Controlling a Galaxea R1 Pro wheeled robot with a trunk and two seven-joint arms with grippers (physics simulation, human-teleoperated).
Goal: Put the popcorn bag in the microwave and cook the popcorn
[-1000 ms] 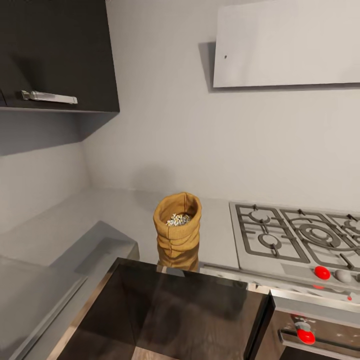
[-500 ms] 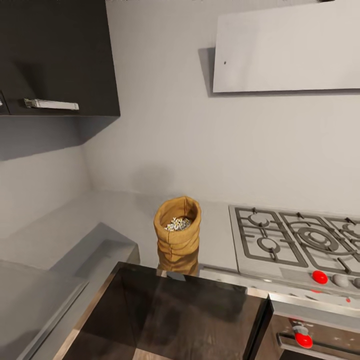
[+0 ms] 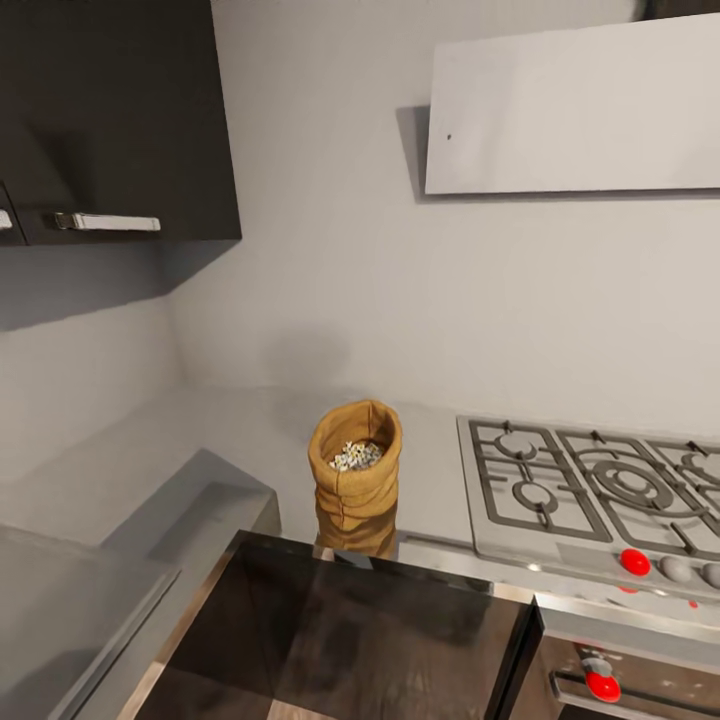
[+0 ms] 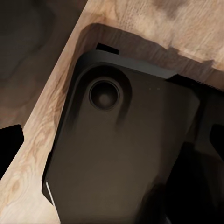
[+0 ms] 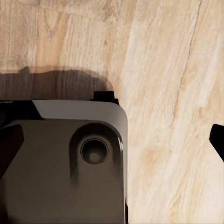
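Note:
The mustard-tan popcorn bag (image 3: 355,485) stands upright on the grey countertop (image 3: 240,430), just left of the gas hob. Its rolled rim is open, and a small heap of whitish popcorn (image 3: 356,456) shows inside. The microwave is out of view. In the left wrist view my left gripper (image 4: 112,149) hangs over the robot's dark base (image 4: 126,177) and the wood floor (image 4: 140,18), its dark fingertips (image 4: 9,144) far apart at the picture's edges. My right gripper (image 5: 112,144) hangs the same way, open, one fingertip (image 5: 217,140) over the floor (image 5: 163,70).
A grey gas hob (image 3: 590,485) with red knobs (image 3: 634,561) lies right of the bag, under a flat white hood (image 3: 570,110). A dark upper cabinet (image 3: 110,110) hangs at the left. Glossy dark cabinet fronts (image 3: 350,640) stand below the counter's near edge.
The whole head picture has shifted slightly downward, so the camera has moved. The bag stands where it was on the countertop.

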